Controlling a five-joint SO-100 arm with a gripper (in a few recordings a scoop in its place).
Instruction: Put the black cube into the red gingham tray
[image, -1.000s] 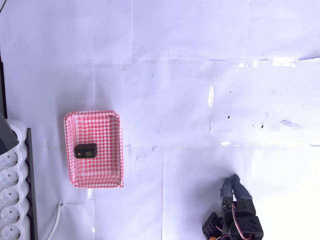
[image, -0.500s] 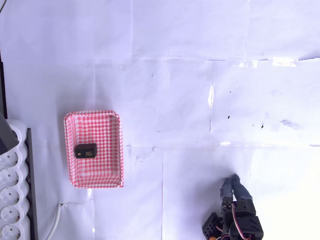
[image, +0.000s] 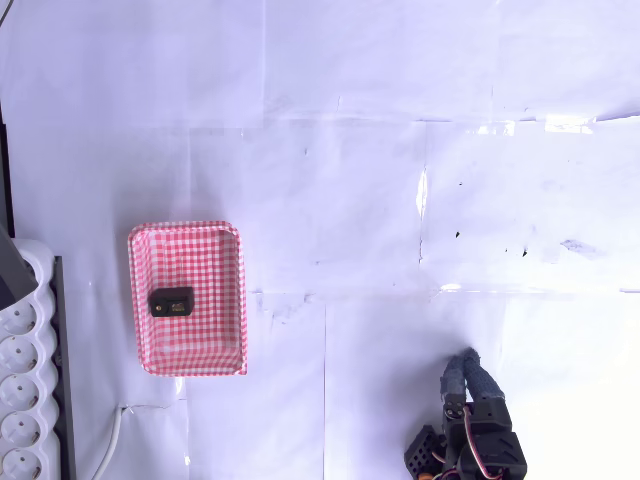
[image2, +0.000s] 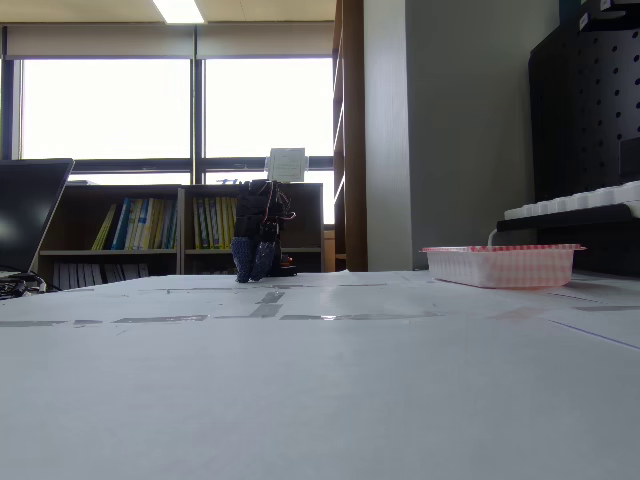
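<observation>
Nothing has moved since a second ago: the arm and the block sit exactly where they were.

From above, the small matte black cube (image: 171, 301) lies inside the shallow red-and-white gingham tray (image: 231, 290), resting on its floor toward the left side of the tray, a pale mark on its top face. The tray sits on the white paper-covered table (image: 350, 180), at the left of the overhead view, just beside a white power strip (image: 25, 390) along the left edge. The black gripper with blue-grey fingers (image: 463, 365) is well apart from it, at the lower right, its fingers drawn together with nothing between them.

From the low fixed view across the table, the gripper (image2: 252, 268) hangs with its tips touching or nearly touching the tabletop in the distance. The gingham tray (image2: 500, 264) stands at the right; its rim hides whatever lies inside.
</observation>
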